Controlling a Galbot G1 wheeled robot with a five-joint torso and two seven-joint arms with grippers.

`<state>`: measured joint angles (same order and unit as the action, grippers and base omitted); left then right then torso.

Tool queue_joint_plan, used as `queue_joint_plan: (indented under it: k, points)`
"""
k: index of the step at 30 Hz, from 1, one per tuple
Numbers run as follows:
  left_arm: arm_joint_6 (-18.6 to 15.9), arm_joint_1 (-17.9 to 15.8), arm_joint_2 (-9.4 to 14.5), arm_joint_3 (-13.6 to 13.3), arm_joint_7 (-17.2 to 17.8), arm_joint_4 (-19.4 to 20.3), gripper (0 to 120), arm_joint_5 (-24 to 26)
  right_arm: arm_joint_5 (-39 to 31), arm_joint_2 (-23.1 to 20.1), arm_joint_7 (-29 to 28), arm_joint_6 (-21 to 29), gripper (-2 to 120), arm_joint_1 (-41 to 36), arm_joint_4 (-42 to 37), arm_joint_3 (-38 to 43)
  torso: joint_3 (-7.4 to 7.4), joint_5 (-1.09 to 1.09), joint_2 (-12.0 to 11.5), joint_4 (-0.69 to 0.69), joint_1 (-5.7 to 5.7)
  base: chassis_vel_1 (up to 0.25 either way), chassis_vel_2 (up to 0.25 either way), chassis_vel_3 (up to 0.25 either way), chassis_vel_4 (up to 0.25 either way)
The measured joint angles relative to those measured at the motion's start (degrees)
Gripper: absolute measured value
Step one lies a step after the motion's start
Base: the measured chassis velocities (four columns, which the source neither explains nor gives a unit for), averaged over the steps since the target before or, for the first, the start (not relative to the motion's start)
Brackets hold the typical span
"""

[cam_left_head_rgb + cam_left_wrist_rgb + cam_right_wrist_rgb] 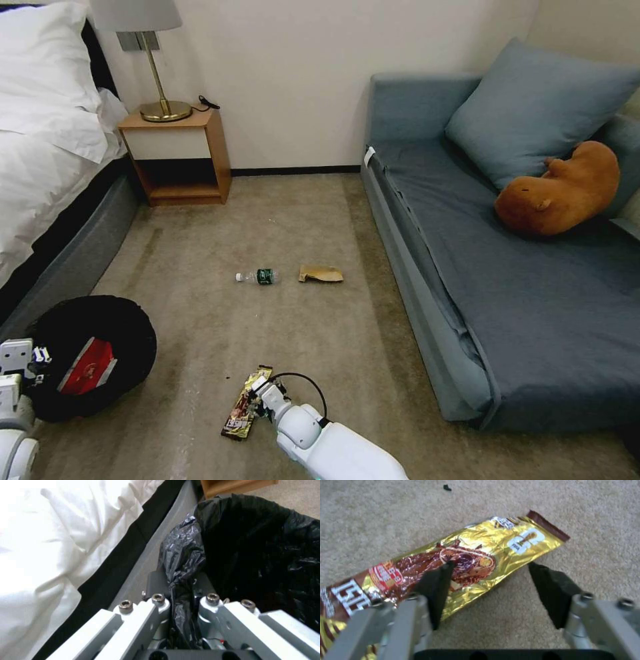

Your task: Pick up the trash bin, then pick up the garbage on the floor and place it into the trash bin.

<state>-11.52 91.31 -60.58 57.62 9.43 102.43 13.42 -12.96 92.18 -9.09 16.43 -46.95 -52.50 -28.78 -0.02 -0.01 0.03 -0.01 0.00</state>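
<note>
The trash bin [113, 320], lined with a black bag [260, 542], is at the lower left beside the bed. My left gripper [37, 360] [180, 582] is shut on its bagged rim. A red-and-white wrapper [87, 367] lies inside it. The long gold-brown snack wrapper [241, 408] [480, 547] lies flat on the carpet. My right gripper [263, 392] [490, 566] is open just above it, one finger over the wrapper and the other over bare carpet beside it. Farther ahead lie a small clear bottle [259, 276] with a green label and a crumpled brown paper bag [321, 273].
A bed [47, 153] runs along the left, close against the bin. A wooden nightstand [179, 157] with a lamp stands at the back wall. A blue sofa [507, 267] with a cushion and a brown plush toy lines the right. Carpet [220, 227] lies between them.
</note>
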Motion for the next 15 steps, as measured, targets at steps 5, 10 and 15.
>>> queue_joint_plan:
  k: [5,10,15]
  points:
    - [0.32,0.06,-0.08,0.02,-0.08,-0.14,5,-0.14,0.04,-0.03,0.38,-0.11,44,-0.03,-0.09,-0.14,0.01,0.00,-0.01,0.00,0.00,0.000,0.000,0.000,0.000]
    - [0.51,0.15,-0.09,0.14,-0.18,-0.19,5,-0.17,0.05,-0.06,0.62,-0.25,28,-0.03,-0.20,-0.17,0.01,0.00,-0.02,0.00,0.00,0.000,0.000,0.000,0.000]
    - [0.65,0.29,-0.11,0.28,-0.25,-0.20,5,-0.17,0.06,-0.10,0.79,-0.34,6,-0.03,-0.43,-0.18,0.02,-0.01,-0.03,0.00,0.00,0.000,0.000,0.000,0.000]
